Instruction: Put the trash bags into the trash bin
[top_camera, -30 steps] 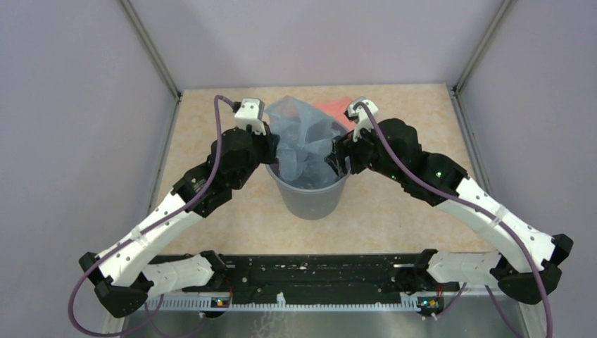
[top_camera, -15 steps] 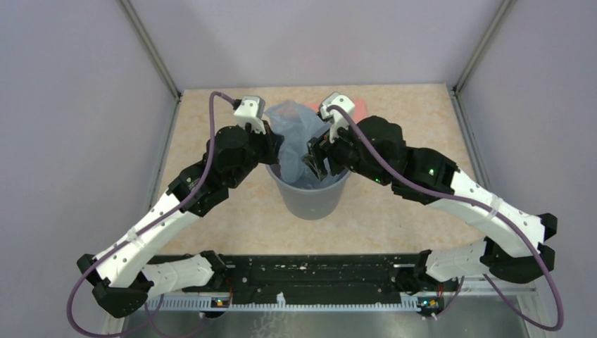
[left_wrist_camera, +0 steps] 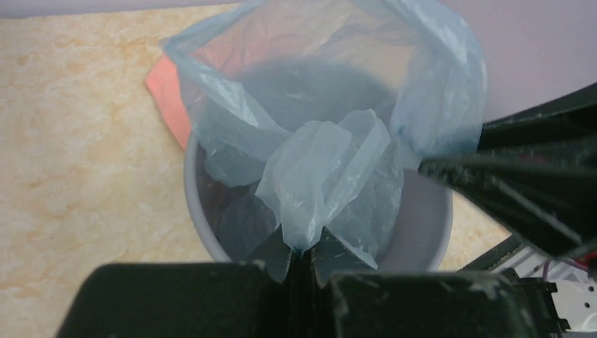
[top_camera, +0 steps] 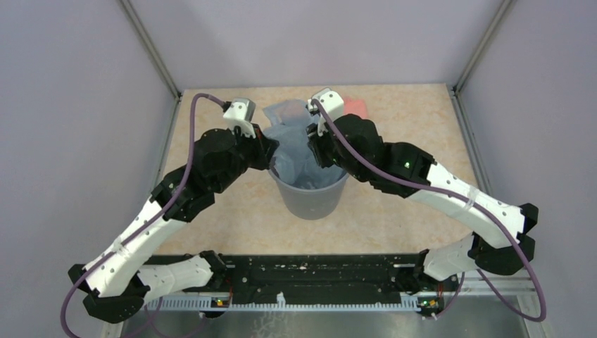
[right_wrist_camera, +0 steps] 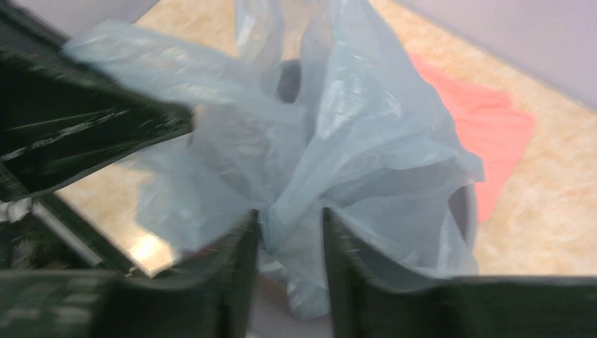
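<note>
The pale-blue trash bag (top_camera: 294, 137) stands bunched up out of the grey trash bin (top_camera: 313, 201) at the table's middle. My left gripper (top_camera: 272, 159) sits at the bin's left rim, shut on a fold of the bag (left_wrist_camera: 331, 162) just above the bin's rim (left_wrist_camera: 422, 232). My right gripper (top_camera: 315, 152) is over the bin's far right side. In the right wrist view its fingers (right_wrist_camera: 239, 246) stand narrowly apart, pressed against a gathered bunch of the bag (right_wrist_camera: 366, 134) that fills the gap at the right gripper (right_wrist_camera: 290, 215).
A salmon-pink folded piece (top_camera: 354, 105) lies on the table behind the bin, partly under the bag (right_wrist_camera: 493, 127). Grey walls close in the left, right and back. The arms' black base rail (top_camera: 317, 274) runs along the near edge.
My right gripper has swung left from the bin's right rim to over the bag and narrowed its jaws onto the film. The left gripper has kept its hold and shifted slightly left.
</note>
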Available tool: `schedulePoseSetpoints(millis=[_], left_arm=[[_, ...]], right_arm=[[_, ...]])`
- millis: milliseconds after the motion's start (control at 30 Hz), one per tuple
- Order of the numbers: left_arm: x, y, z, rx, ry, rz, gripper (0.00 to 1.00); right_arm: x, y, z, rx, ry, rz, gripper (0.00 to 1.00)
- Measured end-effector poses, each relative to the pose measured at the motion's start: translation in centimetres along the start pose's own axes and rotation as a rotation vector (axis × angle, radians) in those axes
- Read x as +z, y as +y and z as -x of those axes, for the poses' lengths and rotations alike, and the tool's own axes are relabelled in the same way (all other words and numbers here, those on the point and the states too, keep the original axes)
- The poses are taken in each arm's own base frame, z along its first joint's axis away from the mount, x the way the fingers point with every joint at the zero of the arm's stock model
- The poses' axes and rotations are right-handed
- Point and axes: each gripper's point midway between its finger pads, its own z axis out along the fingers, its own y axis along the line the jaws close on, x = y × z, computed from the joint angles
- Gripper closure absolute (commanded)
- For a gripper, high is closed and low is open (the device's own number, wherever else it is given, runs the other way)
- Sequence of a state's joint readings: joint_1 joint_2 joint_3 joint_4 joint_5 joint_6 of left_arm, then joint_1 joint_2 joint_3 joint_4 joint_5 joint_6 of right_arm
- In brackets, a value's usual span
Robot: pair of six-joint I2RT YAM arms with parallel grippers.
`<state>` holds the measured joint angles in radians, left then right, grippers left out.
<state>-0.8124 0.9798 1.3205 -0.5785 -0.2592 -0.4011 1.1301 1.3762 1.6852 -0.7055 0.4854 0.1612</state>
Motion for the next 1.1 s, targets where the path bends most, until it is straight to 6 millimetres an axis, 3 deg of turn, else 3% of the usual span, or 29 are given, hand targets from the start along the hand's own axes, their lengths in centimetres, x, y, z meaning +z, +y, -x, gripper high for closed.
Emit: schedulePoseSetpoints(millis=[67, 200, 400, 500, 700, 867, 1000, 1100], left_arm=[[-0.7, 0.1, 0.1, -0.005, 0.006, 0.003, 1.0], [-2.4, 0.7, 0.0, -0.013, 0.026, 0.017, 1.0], [-4.4, 2.2, -1.3, -0.022, 0.07, 0.065, 1.0], [-5.0, 3.1, -2.2, -0.031, 0.091, 0.096, 1.0], [-6.0, 5.1, -5.0, -0.04, 0.142, 0.164, 1.0], [-6.8, 6.6, -5.2, -0.047, 0.133, 0.232, 1.0], [-6.4, 7.8, -6.2, -0.034, 0.14, 0.298, 1.0], [-5.7, 8.9, -7.6, -0.015, 0.168, 0.351, 1.0]], right_arm=[[0.1, -0.7, 0.5, -0.009, -0.009, -0.044, 1.0], [0.1, -3.2, 1.8, -0.008, -0.028, -0.132, 1.0], [0.2, -10.4, 3.8, 0.03, -0.05, -0.315, 1.0], [0.8, -12.6, 4.1, 0.036, -0.043, -0.358, 1.0], [3.0, -14.9, 2.4, 0.014, 0.033, -0.396, 1.0], [3.3, -17.0, 2.2, 0.02, 0.05, -0.406, 1.0], [4.7, -17.0, 3.1, 0.018, 0.053, -0.376, 1.0], [6.8, -16.6, 2.1, 0.006, 0.094, -0.348, 1.0]])
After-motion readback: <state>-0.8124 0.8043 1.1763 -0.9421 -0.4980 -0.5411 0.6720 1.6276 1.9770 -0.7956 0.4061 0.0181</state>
